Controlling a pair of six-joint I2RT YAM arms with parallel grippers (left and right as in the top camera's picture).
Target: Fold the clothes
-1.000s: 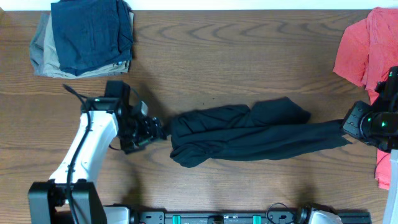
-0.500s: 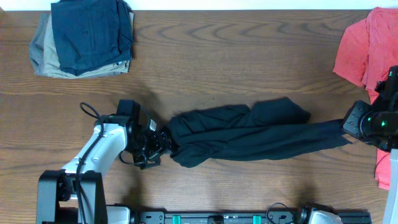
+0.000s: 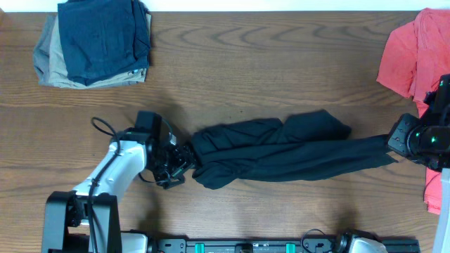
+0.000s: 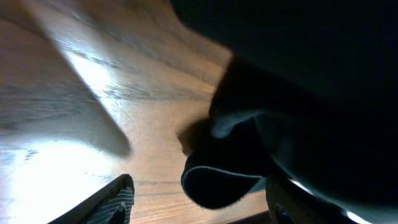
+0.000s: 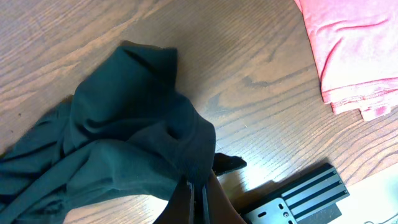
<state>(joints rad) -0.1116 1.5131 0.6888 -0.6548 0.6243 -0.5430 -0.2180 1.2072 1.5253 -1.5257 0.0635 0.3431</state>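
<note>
A thin, matte black shirt [image 3: 281, 151] is seen bunched into a long wrinkled rope across the middle of the grained wooden table [image 3: 281, 63], collar and sleeves lost in folds. Its right end is pinched by the closed right gripper [image 5: 198, 194] (fingertips buried in cloth), while a rolled hem at its left end is straddled by the parted left gripper [image 3: 181, 160], largely obscured by dark, blurred fabric.

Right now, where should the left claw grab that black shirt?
Probably the bunched left end of the black shirt, coming in low from the left. The right gripper holds the far end, so the cloth lies stretched sideways, and a rolled fold sits right in front of the open left gripper.
</note>
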